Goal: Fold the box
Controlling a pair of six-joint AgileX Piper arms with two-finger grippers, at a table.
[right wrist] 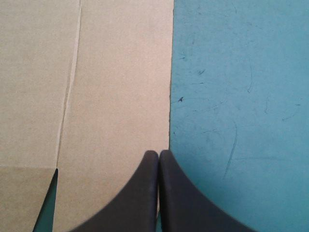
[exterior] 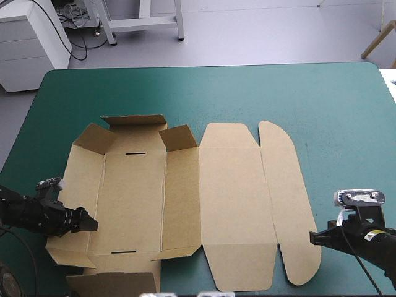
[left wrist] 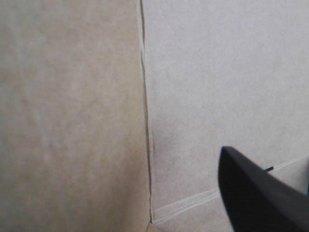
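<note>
The brown box (exterior: 179, 198) lies as a cut sheet on the teal-green cover. Its right panels and rounded flap (exterior: 291, 204) are flat; the walls at its left end are partly raised. My left gripper (exterior: 93, 224) is at the left wall's near end. In the left wrist view brown board (left wrist: 217, 72) fills the picture. One black finger (left wrist: 260, 198) stands off to one side and the raised wall hides the other. My right gripper (exterior: 313, 237) is shut and holds nothing. Its tip (right wrist: 158, 157) is above the rounded flap's outer edge (right wrist: 116, 87).
Bare teal-green cover (exterior: 334, 111) runs along the far side and to the right of the box, and shows beside the right gripper (right wrist: 241, 96). A flap of the box lies at the table's near edge, close to the left arm.
</note>
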